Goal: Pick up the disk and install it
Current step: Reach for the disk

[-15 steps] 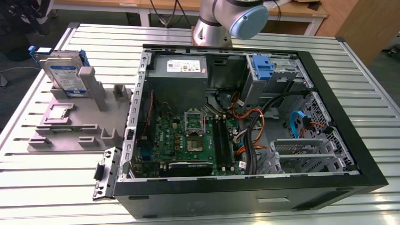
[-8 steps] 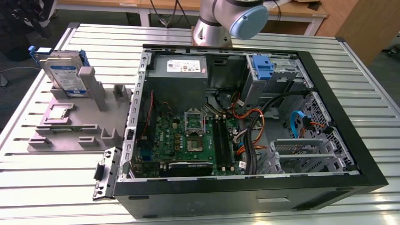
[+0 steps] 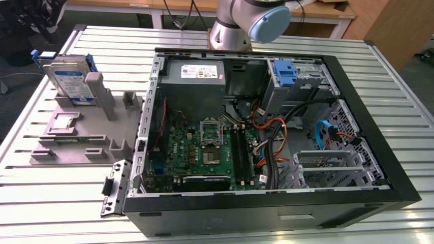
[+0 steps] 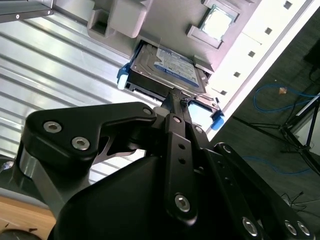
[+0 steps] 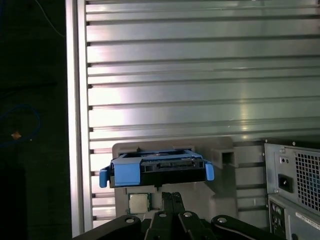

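Closed on nothing at the jaws, tips aimed at the disk (image 4: pixel 167 67), apart from it by the look. Upright in a slot of the grey holder (image 3: pixel 74 137) on the table (image 3: pixel 54 203), at 10 o'clock of the computer case (image 3: pixel 379 168) in the exterior view. Risks, as judged: descending unopened, striking the top edge; pinching off-centre on the blue frame, tilting, jamming in the slot.

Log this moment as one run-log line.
stage: pre-grasp | hard drive: upright in grey fixture, outside open PC case | end effector: shut, empty, apart from drive | installed: no
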Available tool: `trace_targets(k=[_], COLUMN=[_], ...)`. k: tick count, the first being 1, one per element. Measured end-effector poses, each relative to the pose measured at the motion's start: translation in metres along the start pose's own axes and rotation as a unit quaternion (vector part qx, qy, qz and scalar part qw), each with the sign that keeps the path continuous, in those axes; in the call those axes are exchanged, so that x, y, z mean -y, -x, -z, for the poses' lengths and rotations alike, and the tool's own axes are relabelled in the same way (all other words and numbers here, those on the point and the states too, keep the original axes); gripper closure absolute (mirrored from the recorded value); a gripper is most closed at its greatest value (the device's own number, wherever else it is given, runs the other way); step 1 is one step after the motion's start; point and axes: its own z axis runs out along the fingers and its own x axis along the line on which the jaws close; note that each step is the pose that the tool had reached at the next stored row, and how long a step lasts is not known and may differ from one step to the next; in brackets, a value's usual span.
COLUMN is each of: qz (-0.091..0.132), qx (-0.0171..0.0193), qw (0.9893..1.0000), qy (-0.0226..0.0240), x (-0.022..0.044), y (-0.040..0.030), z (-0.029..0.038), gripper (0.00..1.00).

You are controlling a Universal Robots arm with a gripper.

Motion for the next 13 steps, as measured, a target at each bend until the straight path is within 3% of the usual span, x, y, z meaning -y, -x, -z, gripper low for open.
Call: trace_targets(k=[6,13], qz=[0.000,0.001], qx=[0.0001,0.0003], qw=[1.0000,1.0000], qy=[-0.0021,-0.0028], x=[-0.0002,0.0000], y=[-0.0010,-0.0014], z=[-0.0091,-0.0124], gripper=[0.89,0.89])
